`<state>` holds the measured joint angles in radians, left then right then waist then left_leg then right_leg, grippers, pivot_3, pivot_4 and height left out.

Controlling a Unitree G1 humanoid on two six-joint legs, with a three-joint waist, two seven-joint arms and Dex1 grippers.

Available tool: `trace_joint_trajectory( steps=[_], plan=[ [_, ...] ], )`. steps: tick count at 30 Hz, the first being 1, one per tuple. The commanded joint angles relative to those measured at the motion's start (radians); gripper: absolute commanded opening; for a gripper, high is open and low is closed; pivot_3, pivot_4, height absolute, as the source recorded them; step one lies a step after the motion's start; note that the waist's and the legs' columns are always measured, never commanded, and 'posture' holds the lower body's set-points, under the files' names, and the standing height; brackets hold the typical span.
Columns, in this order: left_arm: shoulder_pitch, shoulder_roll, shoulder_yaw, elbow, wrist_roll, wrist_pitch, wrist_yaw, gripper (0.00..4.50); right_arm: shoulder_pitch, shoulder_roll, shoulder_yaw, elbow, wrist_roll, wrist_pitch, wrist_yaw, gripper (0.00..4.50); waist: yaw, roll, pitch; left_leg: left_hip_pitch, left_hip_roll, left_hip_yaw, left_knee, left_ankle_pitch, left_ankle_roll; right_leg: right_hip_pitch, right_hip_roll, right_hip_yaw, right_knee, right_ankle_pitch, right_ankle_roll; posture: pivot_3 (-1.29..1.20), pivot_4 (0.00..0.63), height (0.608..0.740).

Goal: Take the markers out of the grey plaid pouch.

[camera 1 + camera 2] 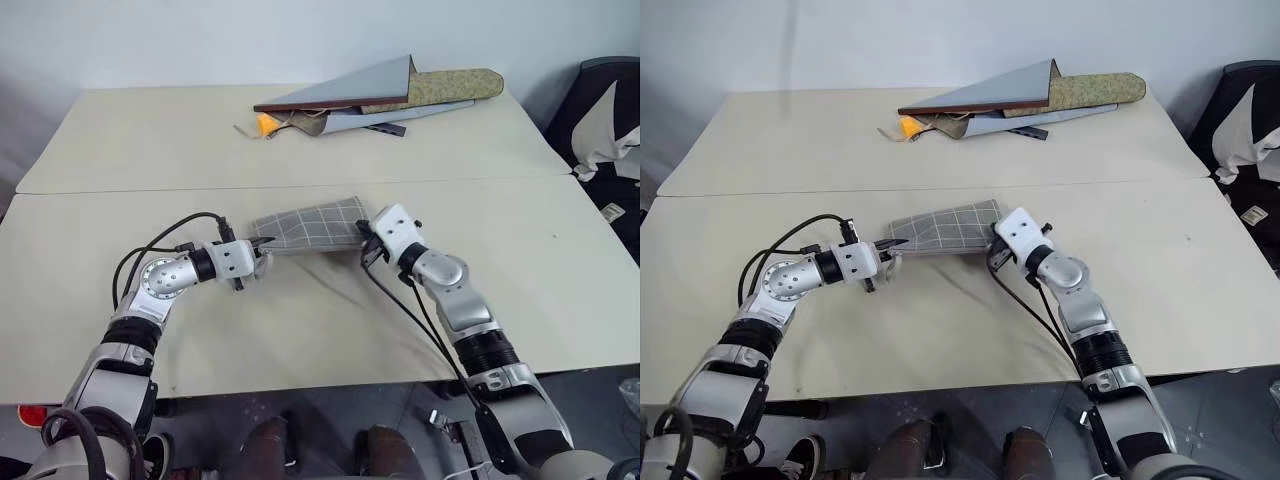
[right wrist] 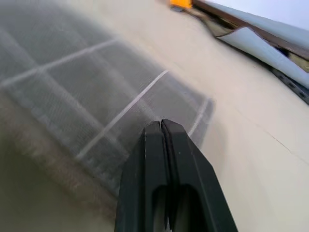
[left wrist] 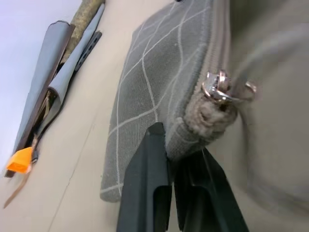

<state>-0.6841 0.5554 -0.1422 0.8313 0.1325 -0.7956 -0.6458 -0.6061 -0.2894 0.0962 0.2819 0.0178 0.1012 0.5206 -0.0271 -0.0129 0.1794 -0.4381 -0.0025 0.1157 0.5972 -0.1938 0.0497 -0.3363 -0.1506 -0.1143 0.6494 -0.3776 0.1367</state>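
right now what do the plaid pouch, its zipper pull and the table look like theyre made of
Grey plaid pouch: woven fabric, matte; a ribbed weave and thin white grid lines show up close. Zipper pull: probably metal, small and shiny with bright glints. Table: smooth, matte beige top, likely laminate or painted board; the look alone does not settle it.

Closed right pincer (image 2: 161, 126) over grey plaid pouch (image 2: 82, 92)
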Motion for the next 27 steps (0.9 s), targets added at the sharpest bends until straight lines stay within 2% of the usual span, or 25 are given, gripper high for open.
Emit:
trace_joint_trajectory(
  steps=[1,4,8,10,14,16,20,24,27],
  plan=[
    [0.059,-0.014,-0.005,-0.122,-0.016,0.118,-0.013,0.0,0.049,-0.047,-0.043,-0.274,0.194,0.219,0.14,1.21,0.001,0.0,0.0,0.0,0.0,-0.001,0.0,0.0,0.0,0.0,0.0,0.0,0.0,0.0,0.0,0.0,0.15,0.74],
    [0.091,-0.023,0.008,-0.228,0.0,0.244,0.027,0.0,0.1,-0.113,-0.038,-0.459,0.303,0.393,0.218,2.29,0.002,0.0,0.0,-0.001,0.0,-0.002,0.0,0.0,0.001,0.0,0.0,0.0,0.0,0.0,0.0,0.0,0.15,0.74],
    [0.116,-0.074,0.033,-0.371,0.008,0.432,0.117,0.0,0.133,-0.133,-0.052,-0.628,0.44,0.62,0.199,3.63,0.003,0.0,0.0,-0.001,0.0,-0.002,0.001,-0.001,0.001,0.001,0.0,0.0,-0.002,0.0,0.0,0.0,0.15,0.74],
    [0.123,-0.126,0.041,-0.454,-0.006,0.544,0.158,0.0,0.161,-0.126,-0.003,-0.675,0.463,0.678,0.194,4.33,0.008,0.0,0.0,-0.001,0.0,-0.003,0.001,-0.001,0.001,0.002,0.0,-0.001,-0.002,0.0,0.0,0.0,0.15,0.74],
    [0.14,-0.173,0.026,-0.605,0.004,0.706,0.17,0.0,0.206,-0.068,0.054,-0.663,0.456,0.736,0.13,4.33,0.014,-0.001,0.0,-0.002,0.0,-0.003,0.001,-0.001,0.001,0.002,0.0,-0.002,-0.003,0.0,0.0,0.0,0.15,0.74],
    [0.14,-0.178,0.039,-0.663,-0.026,0.782,0.153,0.0,0.21,-0.058,0.088,-0.629,0.41,0.7,0.117,4.33,0.016,-0.001,0.0,-0.002,0.0,-0.003,0.001,0.0,0.0,0.001,0.001,-0.001,-0.003,0.0,0.0,0.0,0.15,0.74],
    [0.143,-0.191,0.029,-0.815,-0.085,0.939,0.098,0.0,0.152,0.05,0.07,-0.496,0.323,0.616,-0.03,4.33,0.017,-0.001,0.0,-0.002,0.001,-0.002,0.001,0.0,0.0,0.001,0.001,-0.001,-0.004,0.0,0.0,0.0,0.15,0.74],
    [0.154,-0.184,0.014,-0.87,-0.073,1.0,0.09,0.0,0.126,0.099,0.057,-0.455,0.326,0.581,-0.04,4.33,0.021,-0.001,0.0,-0.002,0.001,-0.001,0.001,0.0,-0.001,0.001,0.002,0.0,-0.004,0.0,0.0,0.0,0.15,0.74],
    [0.164,-0.15,-0.039,-0.878,-0.018,0.972,0.069,0.0,0.112,0.121,0.05,-0.421,0.319,0.555,-0.052,4.33,0.023,-0.001,0.0,-0.002,0.0,-0.001,0.001,0.0,0.0,0.001,0.002,0.0,-0.004,0.0,0.0,0.0,0.15,0.74]
  ],
)
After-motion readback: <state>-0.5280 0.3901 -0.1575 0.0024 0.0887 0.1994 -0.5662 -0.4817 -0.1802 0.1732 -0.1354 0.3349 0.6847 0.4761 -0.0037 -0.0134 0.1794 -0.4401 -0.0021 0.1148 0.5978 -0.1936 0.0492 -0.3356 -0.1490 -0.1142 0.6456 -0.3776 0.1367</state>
